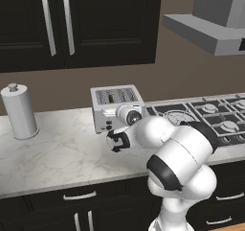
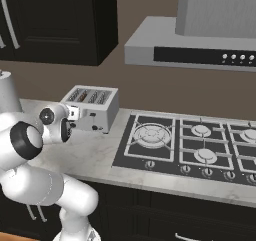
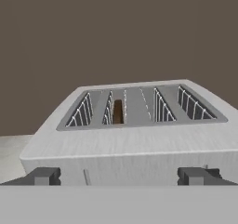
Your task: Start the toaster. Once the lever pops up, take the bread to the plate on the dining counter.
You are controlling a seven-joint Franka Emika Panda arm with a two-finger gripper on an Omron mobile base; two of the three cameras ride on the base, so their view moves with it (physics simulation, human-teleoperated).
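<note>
The silver-grey toaster (image 1: 117, 105) (image 2: 92, 107) (image 3: 125, 146) stands on the marbled worktop against the wall, just left of the gas hob. A dark brown slice of bread (image 3: 118, 111) (image 1: 111, 98) sits low in its second slot from the left. My gripper (image 3: 123, 176) (image 2: 75, 117) hangs right in front of the toaster's front face, near its upper edge. It is open, its fingertips (image 3: 44, 176) spread wide with nothing between them. The toaster's levers are partly hidden behind my hand. The plate and the dining counter are out of view.
A tall white canister (image 1: 19, 111) stands at the left of the worktop (image 1: 62, 153). The gas hob (image 2: 195, 145) lies to the toaster's right under a grey range hood (image 2: 190, 47). Dark wall cabinets (image 1: 72, 24) hang above.
</note>
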